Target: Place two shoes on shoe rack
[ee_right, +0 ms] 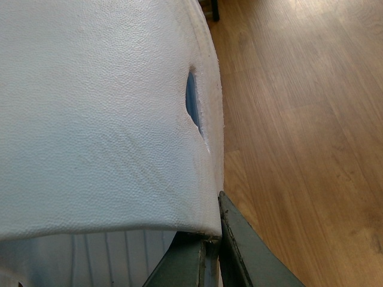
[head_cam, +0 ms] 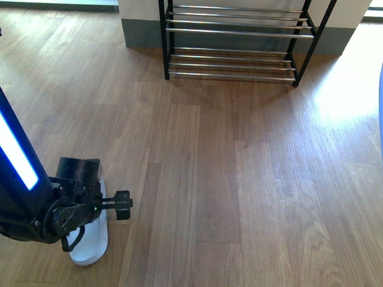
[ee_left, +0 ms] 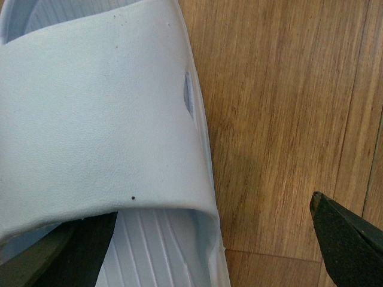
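L hand (ee_left: 206, 224) open astride pale-blue slide (ee_left: 96, 107), R hand (ee_right: 209, 226) clamped on 2nd slide (ee_right: 90, 107)

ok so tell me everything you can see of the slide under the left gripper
The pale-blue slide is a one-strap rubber sandal: a wide, faintly grained strap with a small slit near its side, and a ribbed footbed. It lies sole down on the wood floor at the robot's near left, partly hidden by the left arm. The left gripper is open across the strap's edge: one finger reaches under the strap, the other hangs over floor.
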Controlling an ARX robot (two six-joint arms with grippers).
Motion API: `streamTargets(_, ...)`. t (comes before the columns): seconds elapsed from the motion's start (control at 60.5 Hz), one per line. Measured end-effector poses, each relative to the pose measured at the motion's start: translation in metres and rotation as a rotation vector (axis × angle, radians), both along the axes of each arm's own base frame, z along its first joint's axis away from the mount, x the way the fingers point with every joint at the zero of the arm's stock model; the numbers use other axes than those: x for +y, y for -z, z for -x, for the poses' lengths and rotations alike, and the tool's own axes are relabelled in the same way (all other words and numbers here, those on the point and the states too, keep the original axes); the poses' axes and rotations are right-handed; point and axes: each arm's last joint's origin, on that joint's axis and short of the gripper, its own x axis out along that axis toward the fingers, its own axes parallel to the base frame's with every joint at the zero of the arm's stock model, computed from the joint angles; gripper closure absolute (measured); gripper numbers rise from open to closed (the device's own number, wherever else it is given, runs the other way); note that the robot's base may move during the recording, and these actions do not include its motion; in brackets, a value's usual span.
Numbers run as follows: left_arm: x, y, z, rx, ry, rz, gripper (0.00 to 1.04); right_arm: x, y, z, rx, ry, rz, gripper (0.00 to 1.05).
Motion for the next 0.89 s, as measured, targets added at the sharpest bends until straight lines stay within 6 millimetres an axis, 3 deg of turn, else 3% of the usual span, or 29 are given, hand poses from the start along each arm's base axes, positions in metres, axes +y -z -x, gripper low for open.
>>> streamTargets(0.314,-0.011,-0.002,0.032,0.005,-0.020,-0.014,0.09,0.000,0.000,0.000,0.000,0.000,0.000,1.03)
streamTargets(0.892,-0.016,-0.011,0.030,-0.060,-0.068,-0.020,0.09,0.000,0.000,0.000,0.000,0.000,0.000,1.03)
